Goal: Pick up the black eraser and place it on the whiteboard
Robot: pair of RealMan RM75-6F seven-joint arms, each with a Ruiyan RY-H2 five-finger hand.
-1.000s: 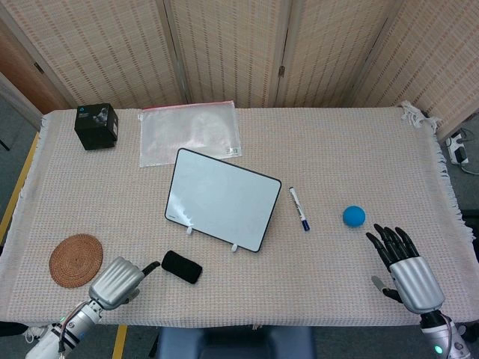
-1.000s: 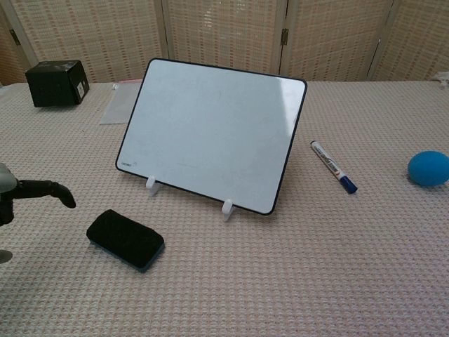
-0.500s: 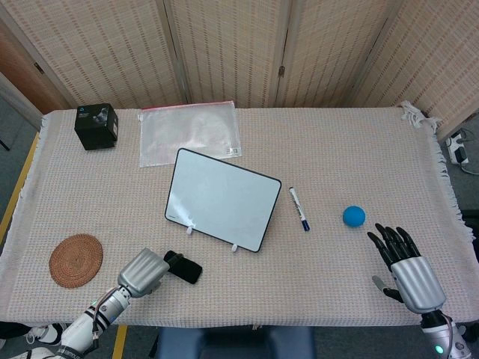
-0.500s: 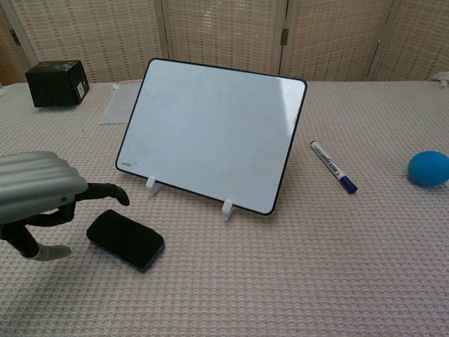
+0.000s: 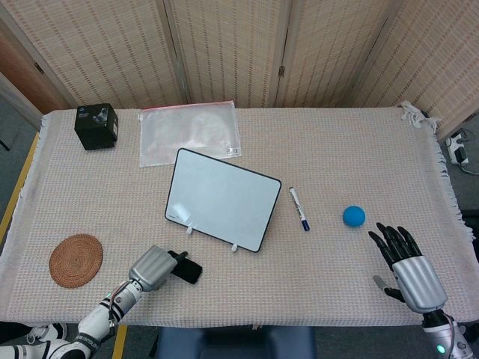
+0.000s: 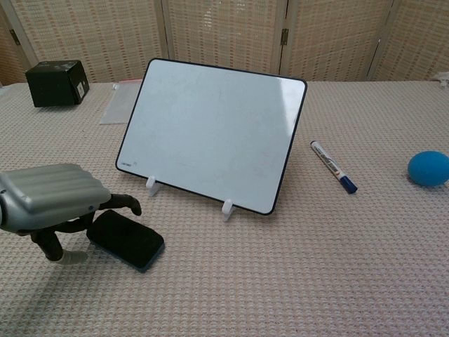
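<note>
The black eraser (image 5: 188, 271) (image 6: 131, 241) lies flat on the cloth, just in front of the whiteboard's left foot. The whiteboard (image 5: 222, 198) (image 6: 210, 133) stands propped and tilted back on two white feet at the table's middle. My left hand (image 5: 153, 267) (image 6: 50, 202) hovers at the eraser's left end, dark fingers (image 6: 121, 204) reaching over it and the thumb pointing down on the near side; it is not gripping the eraser. My right hand (image 5: 408, 268) hovers near the front right edge with fingers spread and holds nothing.
A blue-capped marker (image 5: 299, 209) (image 6: 333, 166) and a blue ball (image 5: 354, 216) (image 6: 428, 168) lie right of the board. Behind it are a clear zip pouch (image 5: 189, 132) and a black box (image 5: 96, 126) (image 6: 57, 83). A woven coaster (image 5: 75, 259) sits front left.
My left hand has moved right, from beside the coaster up to the eraser, and its fingers now reach over the eraser's left end. The eraser and the right hand have stayed put.
</note>
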